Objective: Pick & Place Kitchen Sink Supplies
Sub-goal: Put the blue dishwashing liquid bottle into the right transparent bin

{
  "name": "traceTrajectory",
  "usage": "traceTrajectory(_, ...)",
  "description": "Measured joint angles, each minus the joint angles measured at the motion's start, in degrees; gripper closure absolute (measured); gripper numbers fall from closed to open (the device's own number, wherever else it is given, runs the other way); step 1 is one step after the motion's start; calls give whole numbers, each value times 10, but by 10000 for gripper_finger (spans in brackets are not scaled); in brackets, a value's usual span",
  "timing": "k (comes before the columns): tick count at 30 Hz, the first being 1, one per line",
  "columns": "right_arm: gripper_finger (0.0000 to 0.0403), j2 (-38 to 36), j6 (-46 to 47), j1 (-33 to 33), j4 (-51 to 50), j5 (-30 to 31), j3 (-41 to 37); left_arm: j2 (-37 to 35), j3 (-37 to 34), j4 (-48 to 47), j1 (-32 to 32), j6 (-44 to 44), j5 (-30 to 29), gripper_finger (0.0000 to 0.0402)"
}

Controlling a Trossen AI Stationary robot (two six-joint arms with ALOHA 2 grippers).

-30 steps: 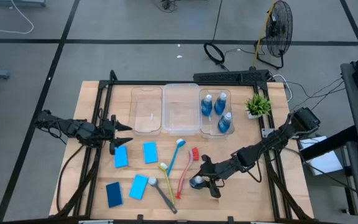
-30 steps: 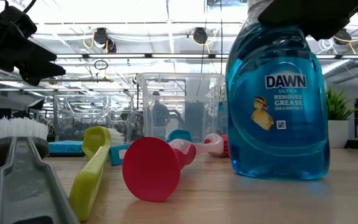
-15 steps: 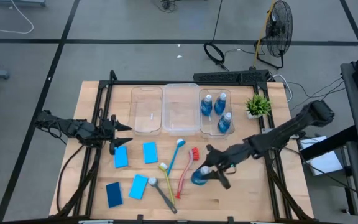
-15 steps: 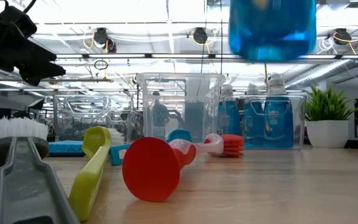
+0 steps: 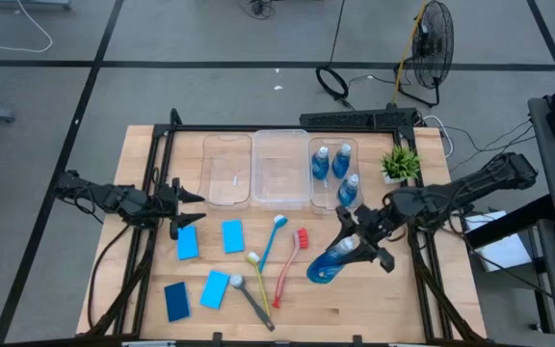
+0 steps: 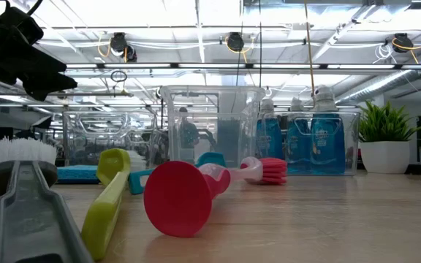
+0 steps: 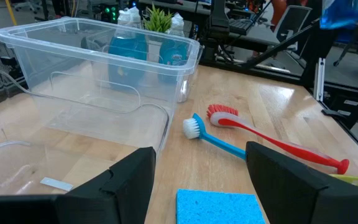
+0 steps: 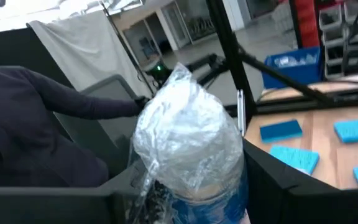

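My right gripper is shut on a clear bottle of blue liquid, high above the table's right half. Its top is wrapped in clear film. Three more bottles stand in the rightmost clear bin. Several blue sponges lie flat left of centre. The blue, red, yellow-green and grey brushes lie in the middle. My left gripper waits open at the table's left, over a sponge. My right gripper pinches the bottle between its two fingers at the upper body, just below the film-wrapped top. The fingers come in about level from the table's right side. The bottle is lifted clear and tilted, its base toward the near left.
Two more clear bins stand at the far middle with nothing showing inside. A small green potted plant stands at the far right. Bare wood lies near the front right.
My right gripper has lifted the bottle off the table, going up and toward the far right, and has tipped from slanting down to about level. The bottle has risen out of the low view and now hangs tilted.
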Motion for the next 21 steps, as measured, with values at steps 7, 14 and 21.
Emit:
traceTrajectory(7, 255, -5, -5, -25, -6, 35, 0, 0, 0, 0, 0, 0, 0, 149)
traceTrajectory(14, 255, -6, -46, -81, -51, 169, 0, 0, 0, 0, 0, 0, 0, 149)
traceTrajectory(21, 255, -13, -60, -143, -114, 278, 0, 0, 0, 0, 0, 0, 0, 149)
